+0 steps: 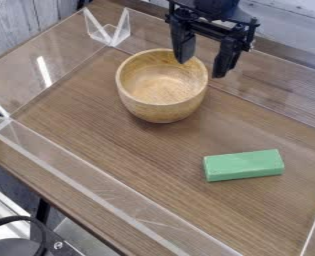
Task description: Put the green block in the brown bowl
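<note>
The green block point(244, 165) lies flat on the wooden surface point(106, 140), nearest the camera and well apart from the end effector point(205, 58), toward the lower right of it. It looks like a small solid bar with a matte face: probably light and stiff, not fragile, and not likely to slip between the pads. Its long axis runs nearly left to right with a slight tilt, so the sensible hold is across its narrow width, at mid-length, with the fingers coming straight down on either long side.

Farther back, the brown bowl point(161, 86) stands upright, just below and to the left of the end effector. Its thick wooden wall and smooth rim look sturdy, and its hollow holds nothing that can be seen.

Farthest, the end effector hangs pointing down beside the bowl's far right rim, fingers spread wide and gripping nothing.
</note>
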Controlling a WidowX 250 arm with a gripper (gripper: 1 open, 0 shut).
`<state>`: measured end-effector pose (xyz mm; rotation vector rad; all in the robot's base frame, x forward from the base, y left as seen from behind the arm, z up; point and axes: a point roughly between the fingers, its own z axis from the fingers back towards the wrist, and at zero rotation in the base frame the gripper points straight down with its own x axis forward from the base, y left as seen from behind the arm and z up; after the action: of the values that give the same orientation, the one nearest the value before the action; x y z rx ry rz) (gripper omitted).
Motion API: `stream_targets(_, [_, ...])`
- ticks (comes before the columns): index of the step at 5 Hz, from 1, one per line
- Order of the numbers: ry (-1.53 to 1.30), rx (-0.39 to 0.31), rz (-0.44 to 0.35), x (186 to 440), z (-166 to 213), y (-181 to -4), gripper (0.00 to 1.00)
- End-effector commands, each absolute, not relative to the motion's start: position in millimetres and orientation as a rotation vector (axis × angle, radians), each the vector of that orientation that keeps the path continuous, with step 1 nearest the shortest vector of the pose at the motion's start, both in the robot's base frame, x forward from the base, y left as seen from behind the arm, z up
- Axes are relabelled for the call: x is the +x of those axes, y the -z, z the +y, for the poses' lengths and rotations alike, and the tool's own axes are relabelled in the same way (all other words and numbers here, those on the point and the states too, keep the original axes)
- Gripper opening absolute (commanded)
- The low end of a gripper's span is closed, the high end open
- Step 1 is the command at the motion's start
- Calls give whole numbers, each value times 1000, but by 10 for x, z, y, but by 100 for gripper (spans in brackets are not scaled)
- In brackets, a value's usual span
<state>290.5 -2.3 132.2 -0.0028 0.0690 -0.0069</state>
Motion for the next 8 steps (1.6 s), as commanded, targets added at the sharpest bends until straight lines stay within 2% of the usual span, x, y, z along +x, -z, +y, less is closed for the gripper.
stream_targets(1, [84, -2, 96, 2856, -76, -1230, 100])
stream_targets(3, [550, -10, 122, 2583, -495, -1008, 100])
stream_targets(4, [774, -6, 125, 2556, -734, -904, 100])
stream_targets(5, [920, -2, 122, 2573, -813, -815, 100])
stream_targets(8, [997, -29, 95, 2648, -825, -417, 100])
